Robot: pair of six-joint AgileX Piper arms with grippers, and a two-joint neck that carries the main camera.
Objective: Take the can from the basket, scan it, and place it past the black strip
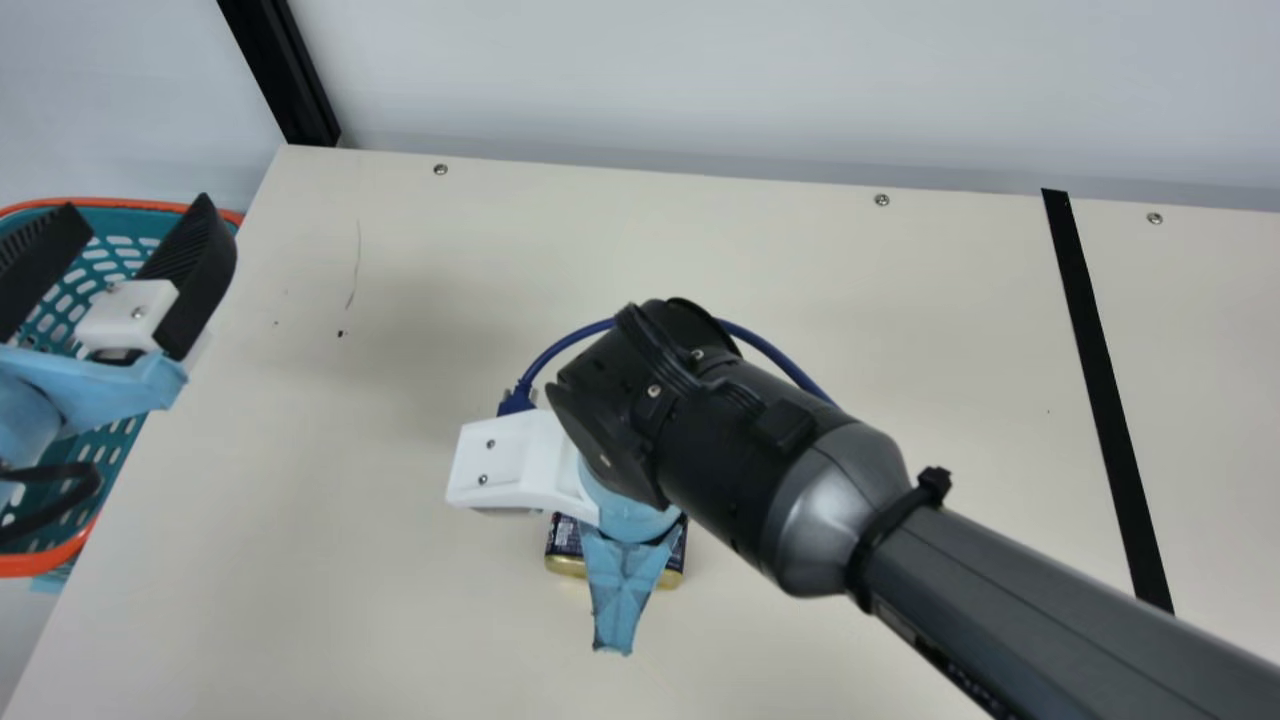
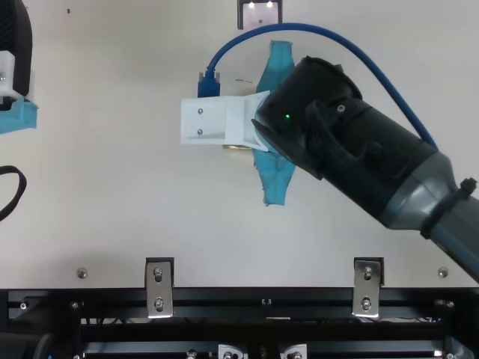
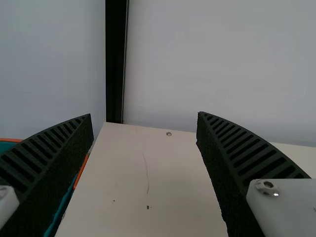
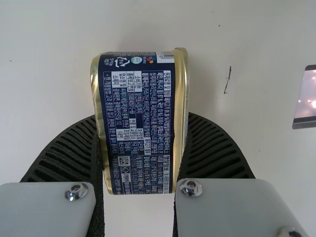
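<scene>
Over the left of the table, the open left gripper (image 1: 138,205) hangs above the teal basket (image 1: 22,560) with its orange rim; its spread fingers (image 3: 144,115) hold nothing in the left wrist view. The right gripper (image 1: 628,515) points down at mid-table, its body covering most of the dark blue can (image 1: 567,537) with gold edges. In the right wrist view the can (image 4: 138,123) lies between the ribbed fingers of the right gripper (image 4: 142,116), which press on both its sides, its printed face towards the camera. The black strip (image 1: 1100,380) runs along the table's right part.
A blue cable (image 2: 322,31) arches from the right wrist camera back along the arm. Behind the table (image 1: 400,250) stands a pale wall with a black post (image 1: 285,80). A small shiny plate (image 2: 260,15) sits at the top view's upper edge.
</scene>
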